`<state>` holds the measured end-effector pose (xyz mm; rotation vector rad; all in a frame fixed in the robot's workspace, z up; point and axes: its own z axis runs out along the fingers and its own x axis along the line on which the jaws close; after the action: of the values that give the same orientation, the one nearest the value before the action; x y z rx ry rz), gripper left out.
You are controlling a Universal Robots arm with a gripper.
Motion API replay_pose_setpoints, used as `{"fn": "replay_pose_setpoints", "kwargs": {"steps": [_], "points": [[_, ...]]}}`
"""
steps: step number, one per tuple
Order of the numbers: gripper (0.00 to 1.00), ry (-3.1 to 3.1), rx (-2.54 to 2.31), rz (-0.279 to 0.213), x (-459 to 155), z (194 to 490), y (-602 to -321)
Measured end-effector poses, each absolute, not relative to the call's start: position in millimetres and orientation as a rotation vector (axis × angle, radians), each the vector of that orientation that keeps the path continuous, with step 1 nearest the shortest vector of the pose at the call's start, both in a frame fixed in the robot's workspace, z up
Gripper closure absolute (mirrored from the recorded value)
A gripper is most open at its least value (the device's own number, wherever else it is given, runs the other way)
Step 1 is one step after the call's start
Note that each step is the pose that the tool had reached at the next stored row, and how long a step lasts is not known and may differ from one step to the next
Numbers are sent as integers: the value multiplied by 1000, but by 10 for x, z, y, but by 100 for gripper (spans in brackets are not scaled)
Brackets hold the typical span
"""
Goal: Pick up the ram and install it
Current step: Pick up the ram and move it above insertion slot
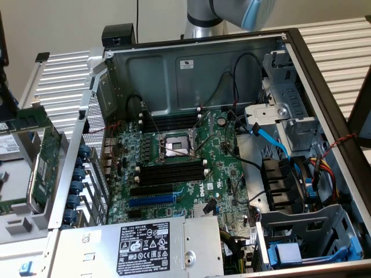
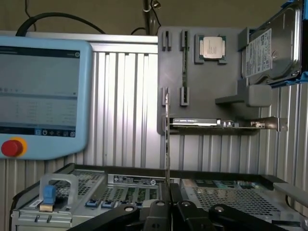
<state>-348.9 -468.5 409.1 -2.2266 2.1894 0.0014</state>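
Clamped on the ram (image 2: 167, 144), the tool (image 2: 168, 202) has its two black fingers (image 2: 156, 211) pressed together on the stick's near end. The ram is seen edge-on, a thin strip standing straight out from between the fingertips, clear of everything else.

Directly beyond the tool lies the perforated metal side of a computer case (image 2: 144, 185). Farther beyond, past the ram's free end, a grey holder plate (image 2: 226, 82) stands against a ribbed metal wall. It carries a processor chip (image 2: 211, 46), a hard drive (image 2: 272, 45), an expansion card (image 2: 211, 124) standing on edge, and another narrow stick (image 2: 184, 62) set edge-on between brackets. Off to one side of the tool hangs a teach pendant (image 2: 41, 96) with a red button (image 2: 12, 147).

In the exterior view the robot arm (image 1: 223, 14) rises behind the open case's far wall, and the motherboard's black memory slots (image 1: 174, 172) lie bare beside the processor socket (image 1: 174, 147).
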Motion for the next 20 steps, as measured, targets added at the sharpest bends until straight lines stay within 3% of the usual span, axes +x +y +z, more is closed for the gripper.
{"fn": "replay_pose_setpoints", "kwargs": {"steps": [20], "points": [[88, 2196, -2233, -12, -2746, 4141, -4642]]}}
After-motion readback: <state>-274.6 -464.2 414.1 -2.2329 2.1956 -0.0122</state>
